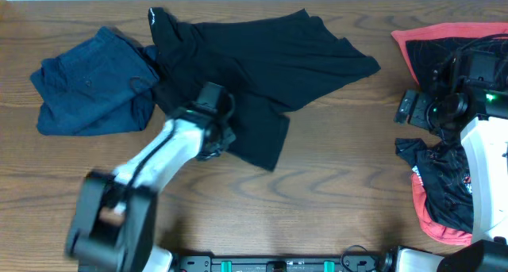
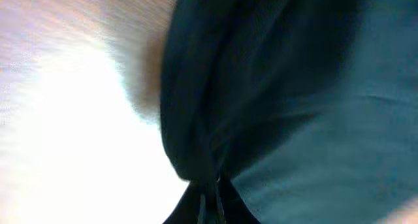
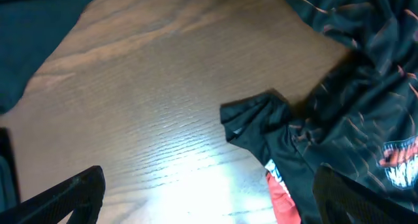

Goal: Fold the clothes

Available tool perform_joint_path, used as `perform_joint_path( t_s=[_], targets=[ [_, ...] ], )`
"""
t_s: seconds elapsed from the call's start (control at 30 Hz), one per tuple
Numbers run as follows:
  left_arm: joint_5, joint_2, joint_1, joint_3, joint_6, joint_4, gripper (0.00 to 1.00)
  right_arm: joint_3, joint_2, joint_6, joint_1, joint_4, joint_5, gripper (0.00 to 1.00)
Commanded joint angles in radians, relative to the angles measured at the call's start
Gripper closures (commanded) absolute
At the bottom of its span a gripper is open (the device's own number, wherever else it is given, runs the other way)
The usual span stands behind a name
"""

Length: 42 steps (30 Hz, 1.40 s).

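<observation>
Here the left gripper [image 2: 210, 201] appears pinched shut on a gathered fold of the black garment [image 2: 313, 119]. In the blurred left wrist view the cloth funnels down to a tight point right at the fingers, though the fingers themselves barely show. From above, that gripper [image 1: 216, 125] sits on the near-left part of the garment [image 1: 270, 58]. Most of the cloth spreads beyond the jaws and off to their right, with its long axis running from a far-left corner across to a far-right corner, and a short lobe hangs nearer, just right of the jaws. Since the left arm is the one on the cloth, any fold probably means carrying this held edge away and rightward over the rest. The bare table [image 1: 333, 185] to the right of the cloth gives open room for that. To the left of the jaws and a little beyond, the navy-blue garment [image 1: 87, 86] lies crumpled and touches the black one's far-left edge, so a pull that way could drag it along. The right gripper [image 3: 209, 191] hangs well apart from the black garment, its fingers spread wide with nothing between them. Just ahead of them is bare wood and a curled corner of the red-and-black jersey [image 3: 339, 106]. That jersey [image 1: 444, 185] lies bunched at the table's right edge, under and around the right arm.
</observation>
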<state>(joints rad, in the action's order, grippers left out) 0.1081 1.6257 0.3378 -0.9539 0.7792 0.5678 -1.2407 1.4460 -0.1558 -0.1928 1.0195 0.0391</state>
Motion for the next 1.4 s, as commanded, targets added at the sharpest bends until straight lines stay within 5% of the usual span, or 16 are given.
perform_joint_path(
  t_s=[0.0, 0.3, 0.93, 1.1, 1.17, 1.3, 1.37],
  targets=[
    [-0.081, -0.188, -0.033, 0.003, -0.092, 0.085, 0.94, -0.006, 0.000, 0.130, 0.009, -0.011, 0.122, 0.01],
    [-0.114, -0.483, -0.086, 0.003, -0.109, 0.314, 0.94, -0.006, 0.151, 0.087, 0.140, -0.208, 0.167, 0.01],
    [-0.129, -0.415, -0.086, 0.004, -0.109, 0.351, 0.94, -0.006, 0.580, -0.148, 0.196, -0.507, 0.257, 0.07],
    [-0.128, -0.415, -0.086, 0.004, -0.109, 0.351, 0.94, -0.006, 0.627, -0.197, 0.208, -0.587, 0.249, 0.20],
    [-0.128, -0.415, -0.086, 0.004, -0.109, 0.351, 0.94, -0.006, 0.630, -0.201, 0.206, -0.594, 0.245, 0.34],
    [-0.128, -0.415, -0.086, 0.004, -0.109, 0.352, 0.94, -0.006, 0.630, -0.211, 0.206, -0.598, 0.211, 0.70],
    [-0.129, -0.415, -0.086, 0.004, -0.109, 0.351, 0.94, -0.006, 0.630, -0.217, 0.204, -0.600, 0.203, 0.98]
  ],
)
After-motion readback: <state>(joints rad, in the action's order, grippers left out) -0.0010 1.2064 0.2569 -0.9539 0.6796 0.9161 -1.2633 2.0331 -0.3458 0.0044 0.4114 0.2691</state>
